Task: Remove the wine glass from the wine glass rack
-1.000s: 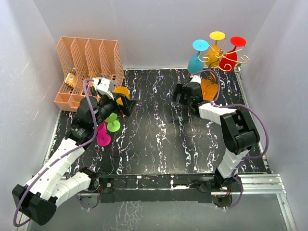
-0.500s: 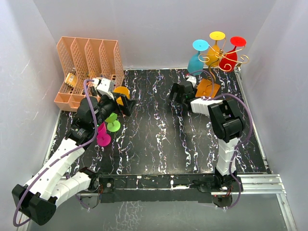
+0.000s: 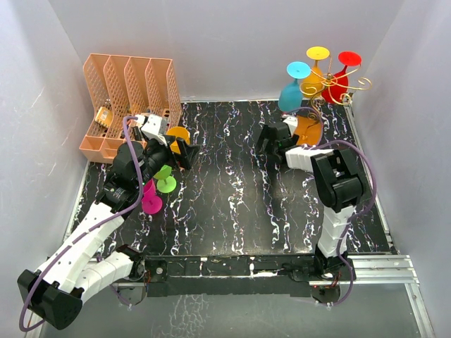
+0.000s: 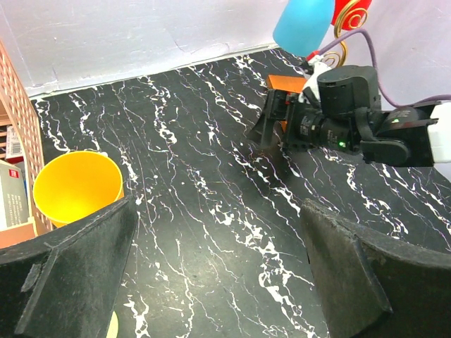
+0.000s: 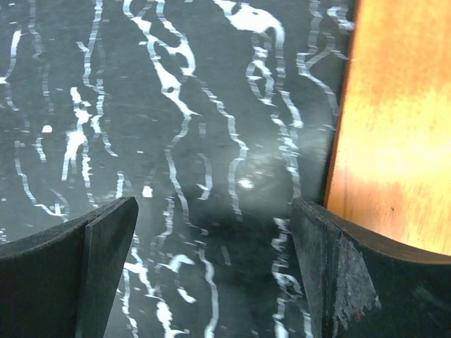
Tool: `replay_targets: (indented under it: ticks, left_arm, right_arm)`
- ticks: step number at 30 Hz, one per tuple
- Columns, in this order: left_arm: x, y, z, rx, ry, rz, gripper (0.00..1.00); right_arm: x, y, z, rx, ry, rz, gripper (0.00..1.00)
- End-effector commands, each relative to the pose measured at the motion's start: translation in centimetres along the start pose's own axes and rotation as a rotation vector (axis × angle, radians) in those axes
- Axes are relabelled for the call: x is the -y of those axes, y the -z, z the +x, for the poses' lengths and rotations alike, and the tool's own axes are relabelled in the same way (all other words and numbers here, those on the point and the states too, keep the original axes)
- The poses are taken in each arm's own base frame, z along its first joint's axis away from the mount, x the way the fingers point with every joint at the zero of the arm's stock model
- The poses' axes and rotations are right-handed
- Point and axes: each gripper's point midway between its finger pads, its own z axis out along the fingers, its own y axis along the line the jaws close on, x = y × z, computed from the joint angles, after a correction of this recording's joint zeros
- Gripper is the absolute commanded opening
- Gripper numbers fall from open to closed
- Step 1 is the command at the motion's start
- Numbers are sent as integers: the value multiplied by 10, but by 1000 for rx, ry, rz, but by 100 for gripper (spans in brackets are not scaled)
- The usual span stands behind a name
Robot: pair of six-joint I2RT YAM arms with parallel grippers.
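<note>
- The thin gold wire wine glass rack (image 3: 331, 86) stands at the far right corner of the black white-veined tabletop (image 3: 232, 204), on its flat orange-brown base (image 3: 309, 129).
- Three glasses hang from it foot up, bowl down: a blue wine glass (image 3: 291, 90), a yellow wine glass (image 3: 314, 76) and a red wine glass (image 3: 337, 83).
- Your right gripper (image 5: 211, 211) sits low beside the base, fingers spread and gripping nothing. Its right finger overlaps the base edge; contact can't be judged.
- Your left gripper (image 4: 218, 211) is well apart on the left side, jaws wide and empty.
- Near it are a yellow cup (image 4: 74, 186), a green glass (image 3: 165, 181) and a magenta glass (image 3: 150, 202).
- The peach slotted plastic file organizer (image 3: 130, 81) holds a small item (image 3: 103, 115) in its leftmost compartment.
</note>
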Motion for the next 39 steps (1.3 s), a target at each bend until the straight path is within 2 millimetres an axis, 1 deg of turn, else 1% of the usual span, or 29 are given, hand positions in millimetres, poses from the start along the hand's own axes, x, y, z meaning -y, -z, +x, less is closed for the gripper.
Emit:
replay_targets:
  ticks: [1,2,7,9,11,15,18,21,23,25,26,29,31,32,33,34,36,39]
  left_arm:
    - [3,4,-13,48,-18,8,97]
    - [3,4,-13,48,-18,8,97]
    - [3,2,-10,40,-16,8,97]
    - [3,1,-9,35,-15,10,97]
    - [4,0,-7,29,-11,16,97]
    - [4,-3,-4,18,-6,23,97]
    - [5,-4,-2,12,-4,25,97]
    - [4,-6,0,4,-2,23,97]
    - [4,-7,1,1,0,23,97]
    - [4,-7,3,-3,4,25,97]
    - [5,-8,3,-5,6,27,97]
    - [5,-7,3,-4,8,28,97]
    - [5,-7,3,-2,7,27,97]
    - [5,-7,3,-2,7,25,97]
    - [4,-7,4,-4,7,23,97]
    - [4,-8,4,-5,7,23,97]
    - [3,-8,4,-5,6,19,97]
    - [2,-8,4,-5,6,15,97]
  right_arm:
    - [48,17,-23,49,-48,114,99]
    - [56,21,-26,54,-56,120,99]
    - [90,38,-21,37,-63,148,99]
    - [97,52,-24,42,-75,130,99]
    - [95,64,-23,32,-58,90,99]
    - [79,99,-19,-32,-24,-26,99]
    - [60,134,-21,-76,-30,-138,99]
    - [44,171,-34,-67,-49,-233,99]
    - [36,196,-50,-28,-77,-274,99]
    - [31,224,-71,34,-101,-301,99]
    - [29,242,-86,90,-113,-318,99]
    - [30,283,-126,218,-134,-315,98]
    - [33,303,-154,296,-143,-284,98]
    - [35,310,-166,327,-140,-265,99]
    - [35,320,-185,373,-139,-248,98]
    - [36,325,-198,400,-133,-230,98]
    - [35,329,-218,426,-123,-200,98]
    - [35,325,-244,446,-123,-143,98]
